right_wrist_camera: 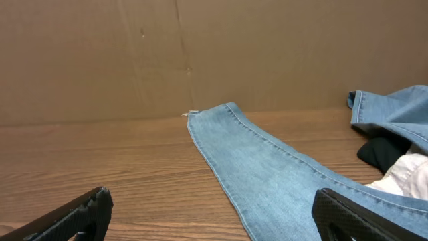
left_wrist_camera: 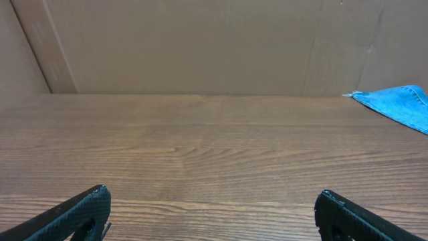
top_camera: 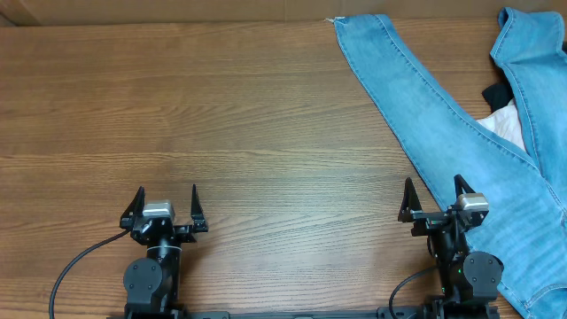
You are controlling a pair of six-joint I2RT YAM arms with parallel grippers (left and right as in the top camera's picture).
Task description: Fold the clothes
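Observation:
The light blue jeans [top_camera: 443, 115] lie on the right side of the wooden table, one long leg running from the far edge diagonally toward the near right. Its hem shows in the left wrist view [left_wrist_camera: 401, 104] and the leg in the right wrist view [right_wrist_camera: 267, 167]. A second denim part [top_camera: 536, 53] lies bunched at the far right. My right gripper [top_camera: 436, 202] is open and empty at the leg's near left edge. My left gripper [top_camera: 166, 206] is open and empty over bare wood, far from the jeans.
A small black cloth [top_camera: 498, 93] and a cream-white garment [top_camera: 509, 124] sit between the denim parts at the right, also in the right wrist view [right_wrist_camera: 381, 150]. A brown cardboard wall [left_wrist_camera: 200, 47] stands behind the table's far edge.

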